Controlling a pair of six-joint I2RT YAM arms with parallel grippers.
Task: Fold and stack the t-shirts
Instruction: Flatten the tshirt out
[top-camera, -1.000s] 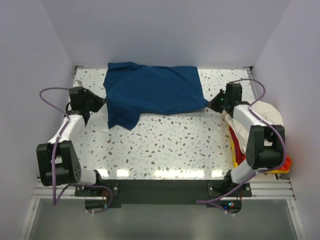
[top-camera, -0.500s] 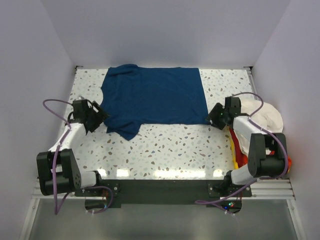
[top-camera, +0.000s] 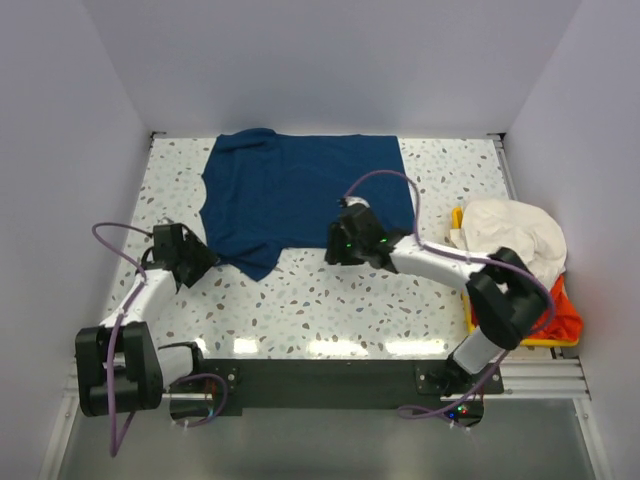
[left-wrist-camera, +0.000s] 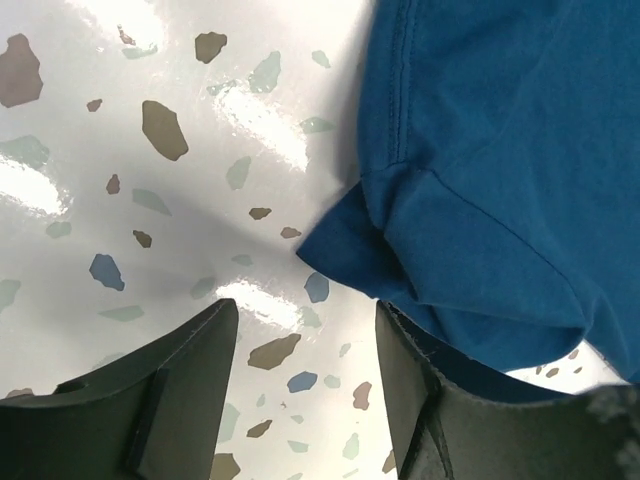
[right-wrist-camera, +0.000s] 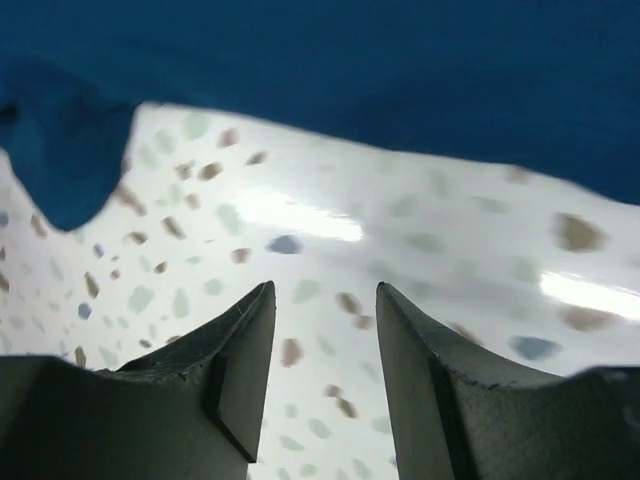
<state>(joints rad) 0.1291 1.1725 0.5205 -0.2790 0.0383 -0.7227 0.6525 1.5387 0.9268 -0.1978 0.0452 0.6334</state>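
Note:
A navy blue t-shirt (top-camera: 300, 190) lies spread flat at the far middle of the table, one sleeve (top-camera: 255, 258) hanging toward the near left. My left gripper (top-camera: 203, 263) sits low just left of that sleeve, open and empty. In the left wrist view the sleeve (left-wrist-camera: 480, 220) lies just beyond and right of the gripper (left-wrist-camera: 305, 312). My right gripper (top-camera: 332, 250) hovers at the shirt's near hem, open over bare table. In the right wrist view the hem (right-wrist-camera: 400, 80) runs beyond the gripper (right-wrist-camera: 325, 290). A cream-white t-shirt (top-camera: 510, 230) and an orange-red one (top-camera: 560, 312) lie bunched at the right.
A yellow bin (top-camera: 458, 218) at the table's right edge holds the cream-white and orange-red cloth. White walls close in the table on the left, far and right sides. Speckled tabletop (top-camera: 330, 300) stretches between the shirt and the arm bases.
Both grippers opened and let go of the navy shirt, which dropped flat. The right arm swung left to the middle of the near hem. The left gripper drew back toward me.

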